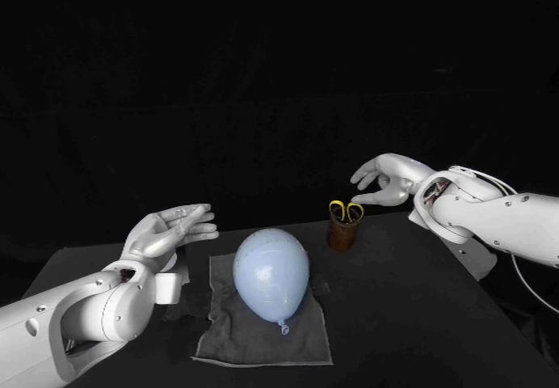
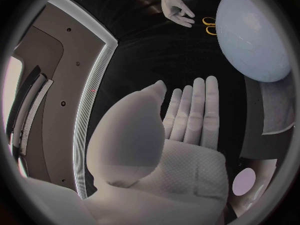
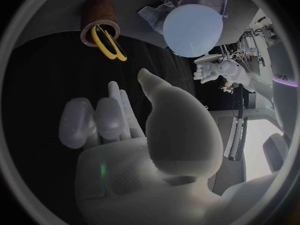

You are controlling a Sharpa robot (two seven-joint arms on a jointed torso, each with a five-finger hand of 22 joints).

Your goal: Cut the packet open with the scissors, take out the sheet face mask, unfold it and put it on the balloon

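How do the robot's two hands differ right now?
The left hand has straight fingers, the right hand bent ones. The left hand is beside the balloon, the right hand near the scissors in their brown cup. Both hold nothing.

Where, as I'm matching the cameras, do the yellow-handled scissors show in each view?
Head view: yellow-handled scissors stand in a brown cylindrical holder, near the right hand.
Left wrist view: handles between right hand and pale blue balloon.
Right wrist view: handles in the holder's mouth, ahead of the right hand.
Shared landmark: the balloon.
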